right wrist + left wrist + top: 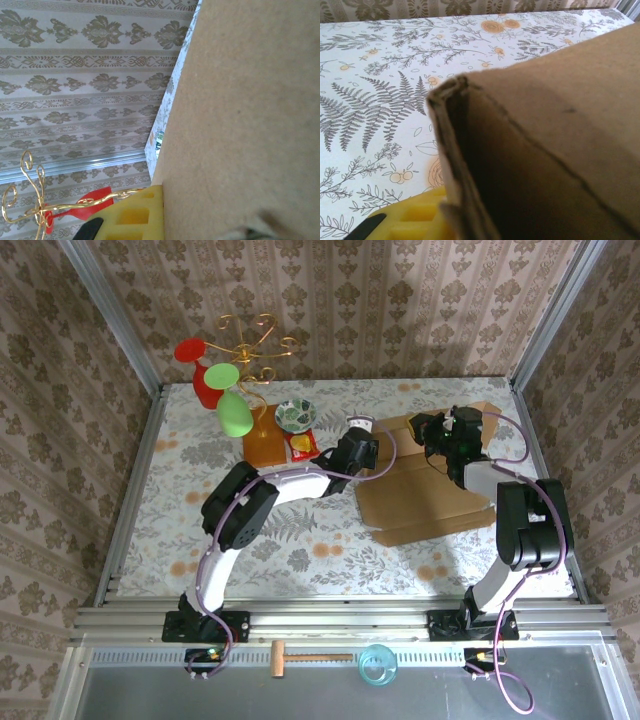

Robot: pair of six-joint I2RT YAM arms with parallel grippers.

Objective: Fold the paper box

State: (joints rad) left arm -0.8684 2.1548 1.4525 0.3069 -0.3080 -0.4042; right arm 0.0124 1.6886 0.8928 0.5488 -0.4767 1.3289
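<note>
One paper box [425, 502] lies long axis left-right; left tool [372, 440] and right tool [425, 432] at its flaps, grip unclear.

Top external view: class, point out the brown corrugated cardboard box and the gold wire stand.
Brown corrugated cardboard box [420, 505]: top external view, flat near panel.
Gold wire stand [255, 348]: top external view, central curled wires.

Paper box [555, 150]: cut off right and bottom in both wrist views. Left gripper [375, 440], right gripper [425, 432]: jaw spacing masked by the box, indeterminate.
</note>
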